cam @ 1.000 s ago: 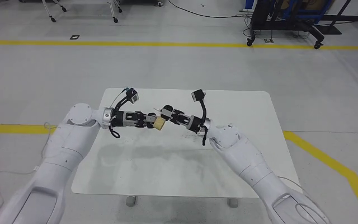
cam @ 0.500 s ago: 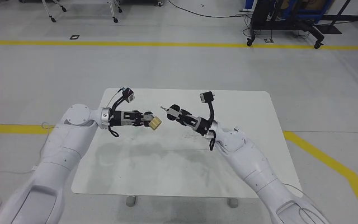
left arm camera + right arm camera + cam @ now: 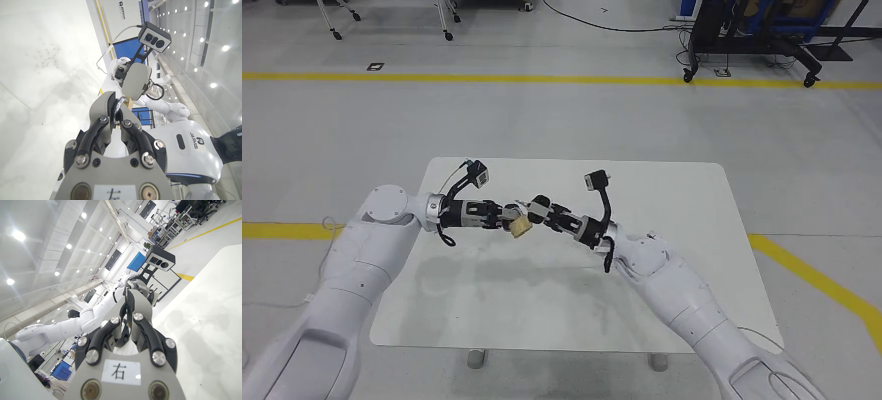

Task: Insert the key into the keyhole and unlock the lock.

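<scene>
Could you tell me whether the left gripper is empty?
No, the left gripper has its fingers shut on the padlock, at its shackle.

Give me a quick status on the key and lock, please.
Left pincer shut on lock shackle. Right pincer shut, tip at lock body; key hidden, presumably gripped. Nothing in the way.

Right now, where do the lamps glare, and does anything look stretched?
Top view: flat, even light on the table, no glare. Left wrist view: ceiling lamps flare white, and the lock glints. Right wrist view: ceiling lamps bloom with streaks; ceiling beams fan out, stretched as by a wide lens.
</scene>
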`<state>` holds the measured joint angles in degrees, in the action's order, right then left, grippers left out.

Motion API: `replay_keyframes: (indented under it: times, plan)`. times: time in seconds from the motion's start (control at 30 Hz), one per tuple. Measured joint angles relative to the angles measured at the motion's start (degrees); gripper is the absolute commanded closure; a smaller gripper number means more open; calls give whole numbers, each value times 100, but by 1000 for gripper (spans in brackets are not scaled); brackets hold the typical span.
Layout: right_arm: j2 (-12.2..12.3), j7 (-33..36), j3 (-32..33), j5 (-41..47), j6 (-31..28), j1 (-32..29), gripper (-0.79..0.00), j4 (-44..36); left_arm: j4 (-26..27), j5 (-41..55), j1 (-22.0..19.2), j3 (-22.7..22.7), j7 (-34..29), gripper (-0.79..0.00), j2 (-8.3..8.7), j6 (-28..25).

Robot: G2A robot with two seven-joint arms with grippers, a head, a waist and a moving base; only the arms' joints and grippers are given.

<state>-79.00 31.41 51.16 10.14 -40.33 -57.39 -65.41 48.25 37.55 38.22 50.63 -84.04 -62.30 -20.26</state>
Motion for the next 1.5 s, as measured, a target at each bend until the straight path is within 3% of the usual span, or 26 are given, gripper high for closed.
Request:
replay_keyframes:
  times: [0.33,0.5,0.6,0.8,0.97,1.17,1.27,1.37,1.5]
  plan:
    - [95,-100,277,-483,-159,-311,0,-513,-567,295,-167,22,-161,0,-77,207]
    - [93,-94,267,-387,-153,-306,0,-502,-1143,374,-377,-207,-2,0,-258,1108]
    - [93,-97,267,-390,-150,-309,0,-505,-1373,335,-513,-359,195,0,-393,1343]
    - [124,-316,416,532,152,-901,0,-901,-1559,196,-774,-484,448,0,-569,1147]
    - [159,-264,526,1182,397,-1320,0,-1226,-1565,217,-772,-480,439,0,-569,1153]
    - [159,-276,520,1129,394,-1310,0,-1218,-1557,224,-761,-473,449,0,-570,1155]
    - [153,-301,496,1114,442,-1325,0,-1241,-1551,684,-554,-262,856,0,-584,1357]
    - [114,-777,409,641,694,-1323,0,-1245,-1482,1048,-421,-125,1487,0,-626,1530]
    - [-12,-1945,113,-251,1126,-1381,0,-1315,-1169,1089,-269,-87,2170,0,-688,1452]
